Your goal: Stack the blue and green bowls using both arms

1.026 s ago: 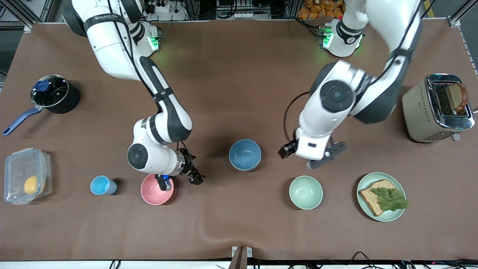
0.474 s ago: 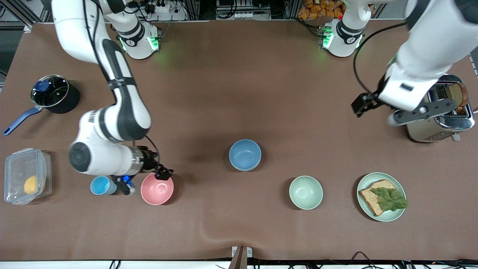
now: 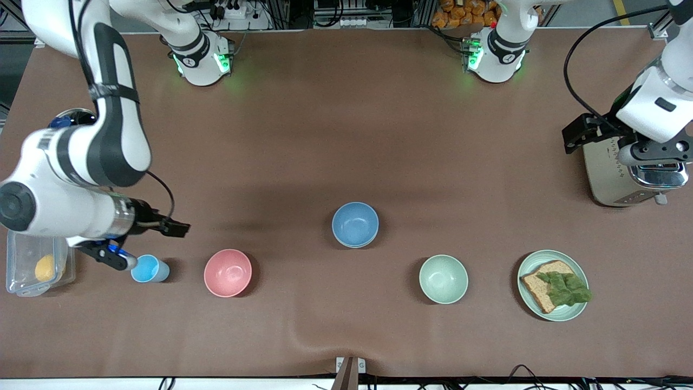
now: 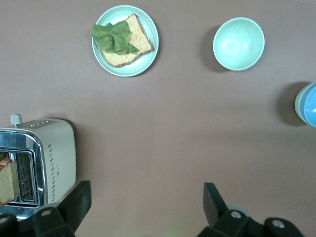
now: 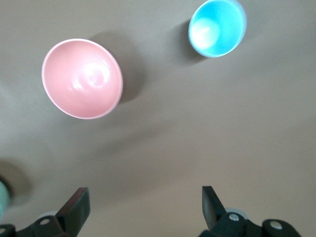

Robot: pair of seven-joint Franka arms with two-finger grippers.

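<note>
The blue bowl [image 3: 355, 223] sits mid-table, nested in the green bowl. Only the green bowl's sage rim shows around it, clearest in the left wrist view [image 4: 297, 104], where the blue bowl [image 4: 310, 103] is at the frame's edge. My right gripper [image 3: 145, 244] is open and empty, up over the table beside the light-blue cup [image 3: 149, 268], toward the right arm's end; it also shows open in the right wrist view [image 5: 143, 200]. My left gripper [image 3: 617, 145] is open and empty over the toaster's [image 3: 631, 162] edge; it also shows open in the left wrist view [image 4: 146, 196].
A pink bowl [image 3: 228, 273] and a paler mint-green bowl [image 3: 443, 279] stand nearer to the front camera than the stack. A mint plate [image 3: 579, 311] with bread and lettuce stands beside the mint bowl. A clear lidded box [image 3: 32, 238] and a pot [image 3: 73, 115] are at the right arm's end.
Both arms have swung away from the table's middle. The right gripper moved from over the pink bowl to beside the cup; the left gripper moved to the toaster. The bowls have not moved.
</note>
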